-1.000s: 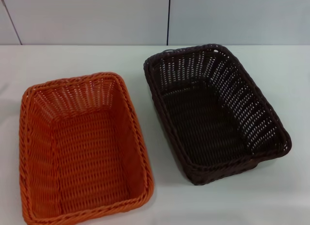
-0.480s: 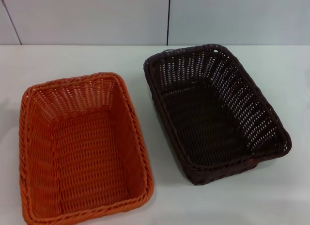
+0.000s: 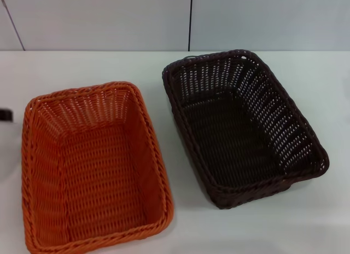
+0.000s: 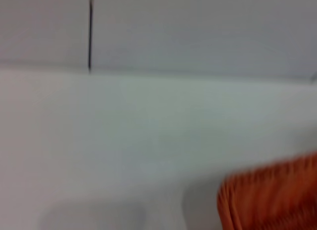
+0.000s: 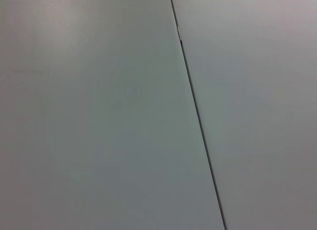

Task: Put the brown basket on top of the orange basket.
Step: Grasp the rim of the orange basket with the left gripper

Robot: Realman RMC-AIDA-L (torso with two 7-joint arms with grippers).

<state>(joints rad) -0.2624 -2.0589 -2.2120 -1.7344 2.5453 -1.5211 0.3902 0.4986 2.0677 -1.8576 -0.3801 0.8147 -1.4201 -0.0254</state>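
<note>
Change since earlier: a small dark part has come into the head view at the far left edge, just outside the orange basket's far left corner; both baskets lie where they lay before.
Left pincer [image 3: 4, 115]: only a dark sliver shows at the picture's left edge, level with the far end of the orange basket and just beside it; whether its fingers are open or closed cannot be told.
Right pincer: not seen in any view; the right wrist camera faces only a pale wall panel [image 5: 99, 116] with a dark seam [image 5: 198, 116] running across it.
Orange basket [image 3: 93, 172]: sits upright on the white table [image 3: 175, 221], on the robot's left and nearer to it, its long side running away from the robot, its near end reaching the bottom edge of the head view. Nothing lies in it. A corner of it [image 4: 272, 195] also shows in the left wrist view, blurred.
Brown basket [image 3: 240, 128]: sits upright on the table on the robot's right, farther back than the orange one, turned slightly so its near end points outward to the right. Nothing lies in it.
Relation: the two baskets lie side by side, near each other but apart, with a strip of bare table between them; the brown one is not on the orange one.
Background: a pale wall [image 3: 109, 18] with a dark vertical seam behind the table.
</note>
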